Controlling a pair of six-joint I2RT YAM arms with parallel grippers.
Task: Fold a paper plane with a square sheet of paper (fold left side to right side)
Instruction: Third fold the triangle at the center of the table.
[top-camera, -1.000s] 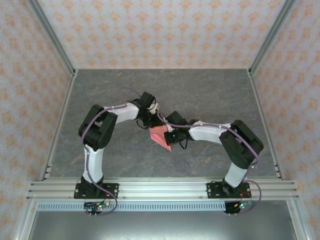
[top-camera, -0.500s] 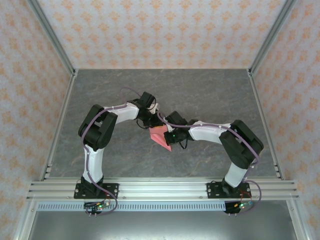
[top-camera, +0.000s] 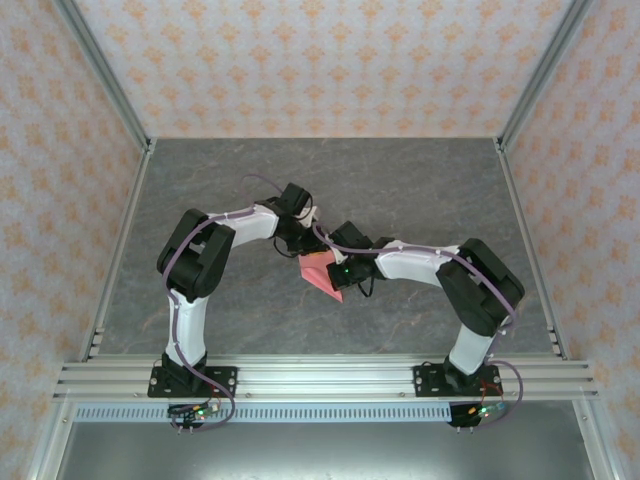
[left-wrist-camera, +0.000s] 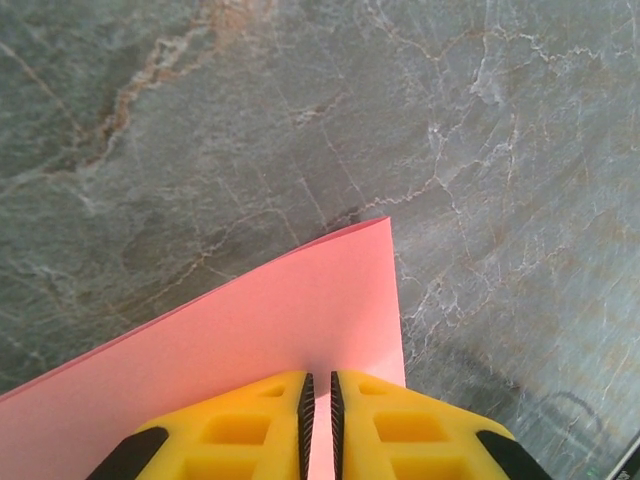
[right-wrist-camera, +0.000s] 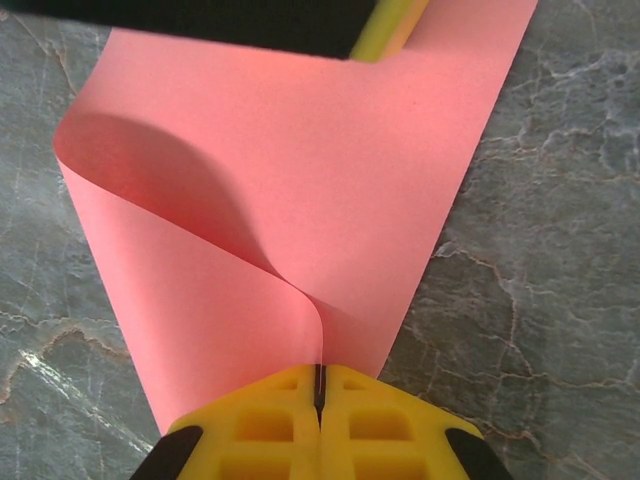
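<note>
My left gripper (left-wrist-camera: 319, 388) is part open at the edge & my right gripper (right-wrist-camera: 319, 378) is pinched tight on the pink sheet (right-wrist-camera: 300, 180), which is curled over, uncreased, mid table (top-camera: 420, 190). Match edges 1st, then flatten w/o slipping.

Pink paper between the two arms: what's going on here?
Two robot arms are working one square sheet of paper over the grey table. The left gripper is part open at one edge; the right gripper is shut on another, where the sheet curls over itself in a loose, uncreased bend. No plane shape yet.
</note>
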